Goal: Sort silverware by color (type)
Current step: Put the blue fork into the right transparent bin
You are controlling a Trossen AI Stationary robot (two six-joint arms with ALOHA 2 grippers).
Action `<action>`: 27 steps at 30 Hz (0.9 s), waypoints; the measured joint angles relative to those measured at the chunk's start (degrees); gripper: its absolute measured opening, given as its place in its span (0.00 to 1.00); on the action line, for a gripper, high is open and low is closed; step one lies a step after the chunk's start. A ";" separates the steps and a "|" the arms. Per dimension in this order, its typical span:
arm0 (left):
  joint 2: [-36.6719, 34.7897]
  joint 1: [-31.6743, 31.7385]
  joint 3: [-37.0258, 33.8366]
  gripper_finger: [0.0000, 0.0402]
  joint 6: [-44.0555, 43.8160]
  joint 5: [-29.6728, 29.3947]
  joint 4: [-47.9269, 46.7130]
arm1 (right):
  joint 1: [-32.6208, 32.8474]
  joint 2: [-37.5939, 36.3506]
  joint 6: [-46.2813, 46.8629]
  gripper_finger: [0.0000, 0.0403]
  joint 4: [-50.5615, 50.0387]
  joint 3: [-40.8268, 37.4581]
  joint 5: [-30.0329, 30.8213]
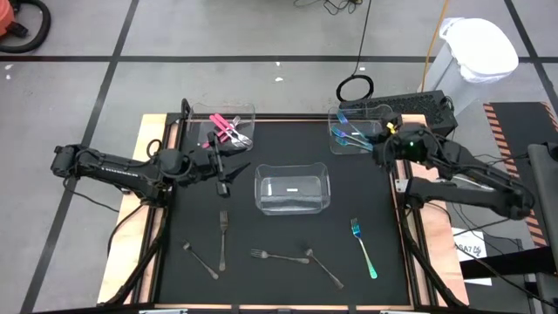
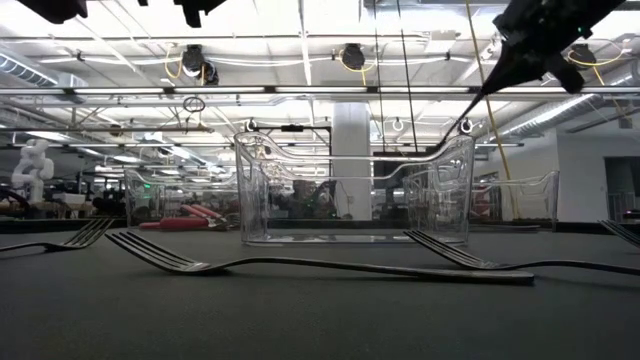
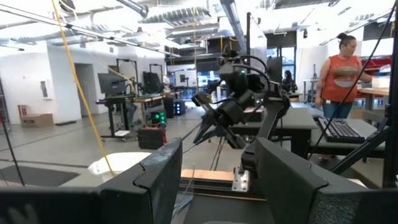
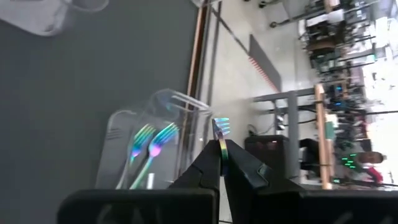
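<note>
Overhead, the black table mat (image 1: 288, 288) carries three clear plastic bins: one at the far left (image 1: 228, 114) holding pink-handled silverware (image 1: 228, 131), one at the far right (image 1: 356, 112) holding iridescent blue-teal forks (image 1: 349, 133), and an empty-looking one in the middle (image 1: 292, 189). Nearer the front edge lie the plain grey metal pieces: a fork (image 1: 223, 237) pointing lengthwise, a small spoon (image 1: 200, 260) to its left, another fork (image 1: 277, 256) lying crosswise, and a fork (image 1: 324, 268) angled beside it. One more iridescent blue-teal fork (image 1: 364, 249) lies alone on the mat toward the right. The right gripper (image 4: 222, 163) hangs above the outer edge of the far-right bin, its fingers clamped tight on a thin iridescent fork (image 4: 221, 134) whose tines stick out past the fingertips, just beside the bin's rim. The left gripper (image 1: 225, 185) hovers over the mat between the pink bin and the middle bin, fingers spread apart with nothing between them. From table height, the grey forks (image 2: 320, 263) lie flat in front of the middle bin. A person in an orange top (image 3: 339, 71) stands in the room beyond the table.
</note>
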 joint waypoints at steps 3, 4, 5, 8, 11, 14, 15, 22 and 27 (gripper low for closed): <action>0.01 0.00 0.00 0.50 -0.01 0.03 -0.06 | -3.92 0.82 -0.04 0.00 -1.68 0.00 -5.27; 0.00 0.00 0.00 0.50 -0.02 0.03 -0.06 | -5.08 1.35 -0.03 0.00 -2.07 0.00 -6.95; 0.02 0.00 0.00 0.50 -0.02 0.05 -0.08 | -6.16 2.03 -0.04 0.00 -2.36 0.00 -8.21; 0.02 -0.16 0.00 0.50 -0.22 0.07 -0.10 | -8.90 4.77 -0.06 0.00 -2.47 0.00 -10.81; 0.02 -0.26 0.00 0.50 -1.47 0.76 -0.23 | -11.02 7.96 -0.95 0.00 -2.49 0.00 -12.45; 0.02 -0.26 0.00 0.50 -1.53 2.41 -0.44 | -12.80 11.13 -1.98 0.01 -2.47 0.00 -13.53; 0.02 -0.26 0.00 0.50 -1.53 2.82 -0.59 | -13.39 12.05 -2.49 0.01 -2.47 0.00 -13.84; 0.06 -0.26 0.00 0.50 -1.53 2.94 -2.66 | -16.59 14.37 -3.67 0.02 -2.36 0.00 -15.76; 0.06 -0.26 0.00 0.50 -1.78 2.94 -3.37 | -18.31 14.45 -3.20 0.02 -2.15 0.00 -18.50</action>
